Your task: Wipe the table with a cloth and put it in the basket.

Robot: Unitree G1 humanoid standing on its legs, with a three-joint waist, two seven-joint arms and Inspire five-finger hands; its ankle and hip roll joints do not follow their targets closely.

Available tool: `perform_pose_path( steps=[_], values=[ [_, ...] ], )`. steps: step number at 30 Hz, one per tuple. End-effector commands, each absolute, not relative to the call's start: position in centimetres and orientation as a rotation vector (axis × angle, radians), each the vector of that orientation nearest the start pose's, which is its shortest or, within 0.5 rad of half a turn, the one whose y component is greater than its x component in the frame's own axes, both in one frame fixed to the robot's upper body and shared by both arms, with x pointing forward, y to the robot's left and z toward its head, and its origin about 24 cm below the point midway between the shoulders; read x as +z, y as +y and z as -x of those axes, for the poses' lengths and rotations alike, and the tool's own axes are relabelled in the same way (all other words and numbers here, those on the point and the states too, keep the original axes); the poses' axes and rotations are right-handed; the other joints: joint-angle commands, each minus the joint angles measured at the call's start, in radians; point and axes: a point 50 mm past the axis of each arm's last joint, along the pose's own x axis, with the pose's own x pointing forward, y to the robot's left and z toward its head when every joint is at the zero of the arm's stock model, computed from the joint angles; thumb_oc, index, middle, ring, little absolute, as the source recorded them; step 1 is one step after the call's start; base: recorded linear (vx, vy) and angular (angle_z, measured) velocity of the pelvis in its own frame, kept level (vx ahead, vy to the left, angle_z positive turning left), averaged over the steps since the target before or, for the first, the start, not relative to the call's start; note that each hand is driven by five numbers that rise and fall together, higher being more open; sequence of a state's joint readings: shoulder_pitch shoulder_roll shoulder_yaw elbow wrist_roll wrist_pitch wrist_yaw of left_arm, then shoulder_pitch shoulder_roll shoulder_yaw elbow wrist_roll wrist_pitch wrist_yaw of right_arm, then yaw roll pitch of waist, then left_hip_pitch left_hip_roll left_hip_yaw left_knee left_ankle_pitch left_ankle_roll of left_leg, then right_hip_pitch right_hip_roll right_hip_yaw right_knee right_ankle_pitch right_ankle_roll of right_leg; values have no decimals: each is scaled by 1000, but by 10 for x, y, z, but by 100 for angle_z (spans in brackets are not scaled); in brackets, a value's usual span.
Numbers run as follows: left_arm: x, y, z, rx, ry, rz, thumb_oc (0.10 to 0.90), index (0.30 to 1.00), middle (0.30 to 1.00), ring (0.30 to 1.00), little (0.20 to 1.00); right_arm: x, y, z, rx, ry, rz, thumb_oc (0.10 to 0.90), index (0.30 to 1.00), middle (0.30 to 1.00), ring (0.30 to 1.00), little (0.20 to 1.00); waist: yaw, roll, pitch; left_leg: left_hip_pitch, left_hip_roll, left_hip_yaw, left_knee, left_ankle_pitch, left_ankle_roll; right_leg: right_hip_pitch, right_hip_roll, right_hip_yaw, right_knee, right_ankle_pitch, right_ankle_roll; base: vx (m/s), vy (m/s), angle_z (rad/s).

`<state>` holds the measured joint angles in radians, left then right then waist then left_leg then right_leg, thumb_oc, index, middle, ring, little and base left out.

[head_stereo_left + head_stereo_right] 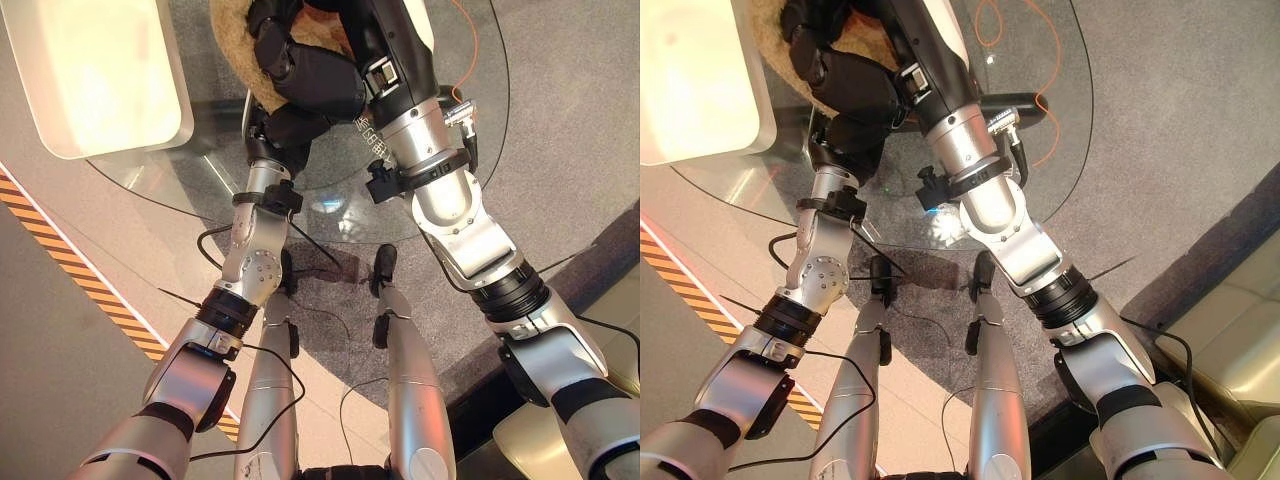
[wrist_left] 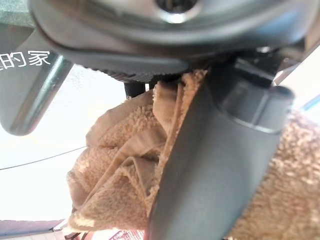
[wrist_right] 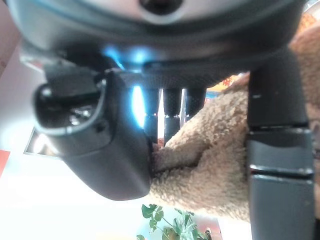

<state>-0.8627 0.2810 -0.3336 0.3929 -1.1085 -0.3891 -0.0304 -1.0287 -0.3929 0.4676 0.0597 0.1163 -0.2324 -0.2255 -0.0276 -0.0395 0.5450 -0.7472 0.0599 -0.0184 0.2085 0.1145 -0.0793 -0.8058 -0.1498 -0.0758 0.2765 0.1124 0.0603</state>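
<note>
A tan fluffy cloth [image 1: 232, 28] is held bunched above the round glass table [image 1: 478, 60], at the far side of the view. My left hand [image 1: 285, 128] reaches up to its near edge. In the left wrist view the thumb [image 2: 220, 165] is against the folded cloth [image 2: 120, 165], not yet gripping it. My right hand [image 1: 320, 80] comes in from the right and lies over the left hand, its fingers [image 1: 268, 42] curled onto the cloth. In the right wrist view the cloth [image 3: 210, 165] sits pinched between that hand's thumb [image 3: 278, 150] and fingers [image 3: 171, 107].
A cream object [image 1: 95, 70] with rounded corners sits at the table's left side. An orange cable [image 1: 1010, 30] shows through the glass at the far right. Yellow-black tape [image 1: 60, 250] runs along the floor on the left. Pale furniture [image 1: 1230, 330] stands at the lower right.
</note>
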Motion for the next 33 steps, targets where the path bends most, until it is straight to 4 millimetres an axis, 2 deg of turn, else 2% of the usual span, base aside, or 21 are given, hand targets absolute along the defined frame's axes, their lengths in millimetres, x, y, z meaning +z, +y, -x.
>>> perform_pose_path(
  steps=[1, 33],
  values=[
    [286, 78, -337, -640, -831, 714, 100, 300, 300, 300, 200, 356, -29, -235, 554, -1497, 97, 800, 900, 900, 900, 900, 10, 19, -25, 23, -17, 54, 14, -20, 45, 84, 7, -1, -34, -23, 12, 0, 0, 0],
    [284, 82, -338, -625, -839, 720, 100, 300, 300, 300, 200, 355, -29, -237, 543, -1494, 94, 800, 900, 900, 900, 900, 12, 23, -25, 15, -16, 52, 21, -21, 44, 78, 4, -4, -27, -26, 11, 0, 0, 0]
  ],
)
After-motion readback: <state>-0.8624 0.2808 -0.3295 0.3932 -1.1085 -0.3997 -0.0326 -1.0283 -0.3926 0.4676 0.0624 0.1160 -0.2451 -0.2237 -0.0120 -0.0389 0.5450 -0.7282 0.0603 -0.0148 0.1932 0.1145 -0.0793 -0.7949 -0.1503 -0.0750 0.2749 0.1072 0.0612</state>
